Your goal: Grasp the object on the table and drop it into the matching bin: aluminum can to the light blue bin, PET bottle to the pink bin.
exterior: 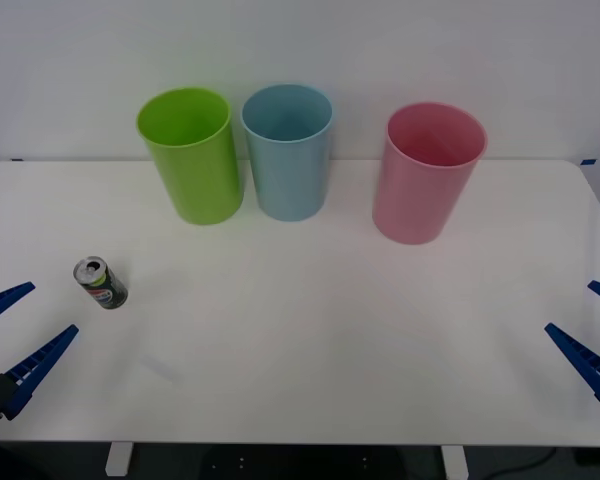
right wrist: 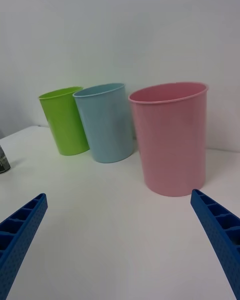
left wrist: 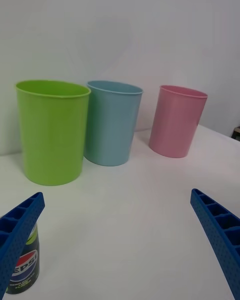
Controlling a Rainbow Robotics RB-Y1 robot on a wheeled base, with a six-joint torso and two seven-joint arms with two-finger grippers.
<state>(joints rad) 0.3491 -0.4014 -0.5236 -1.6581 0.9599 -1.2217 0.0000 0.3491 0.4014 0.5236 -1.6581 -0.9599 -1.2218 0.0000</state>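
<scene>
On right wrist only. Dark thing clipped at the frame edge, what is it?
Observer: An aluminum can, standing on the table near the robot's left side.
Operator: Any label?
Observer: The left wrist view reads "PEPSI" on it.
Operator: Left pincer near it?
Observer: Left pincer is open, just short of the can, not touching.
Operator: Which bin is closest to the can?
Observer: The lime green bin; the light blue bin is next to it, the pink bin farthest.
</scene>
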